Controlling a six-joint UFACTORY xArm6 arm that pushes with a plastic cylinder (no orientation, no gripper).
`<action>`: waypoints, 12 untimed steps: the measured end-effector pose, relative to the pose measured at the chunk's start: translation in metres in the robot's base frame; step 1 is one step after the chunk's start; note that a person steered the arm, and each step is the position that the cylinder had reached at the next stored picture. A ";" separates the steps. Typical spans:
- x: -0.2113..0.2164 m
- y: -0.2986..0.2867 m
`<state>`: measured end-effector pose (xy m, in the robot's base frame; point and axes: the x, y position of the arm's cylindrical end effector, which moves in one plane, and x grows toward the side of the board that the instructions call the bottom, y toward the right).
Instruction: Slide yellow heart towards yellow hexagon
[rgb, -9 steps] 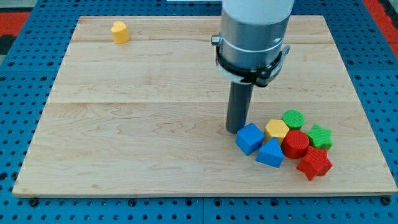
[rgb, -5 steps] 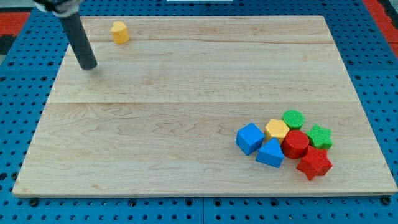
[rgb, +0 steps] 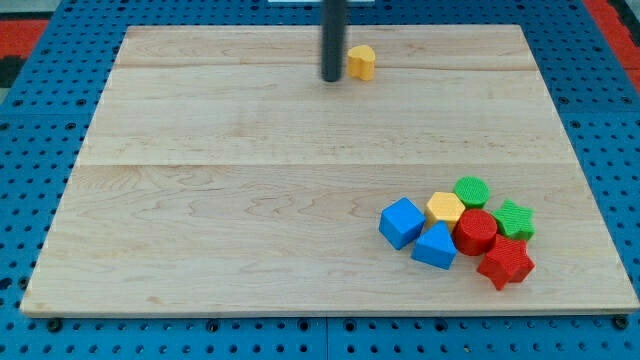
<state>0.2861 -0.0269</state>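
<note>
The yellow heart (rgb: 361, 61) lies near the view's top, a little right of centre. My tip (rgb: 331, 77) stands just to its left, close to it or touching it. The yellow hexagon (rgb: 445, 209) sits far off at the lower right, inside a tight cluster of blocks.
Around the yellow hexagon: a blue cube (rgb: 402, 222), a blue triangle (rgb: 435, 246), a red cylinder (rgb: 476, 232), a red star (rgb: 505, 263), a green cylinder (rgb: 471, 191) and a green star (rgb: 515, 219). All rest on the wooden board (rgb: 220, 200), which lies on a blue pegboard.
My tip swept from the cluster to the upper left, then right along the view's top. The yellow heart has moved from the top left to right of centre. The cluster is unchanged.
</note>
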 end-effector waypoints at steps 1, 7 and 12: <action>-0.040 -0.025; 0.013 0.153; 0.146 0.122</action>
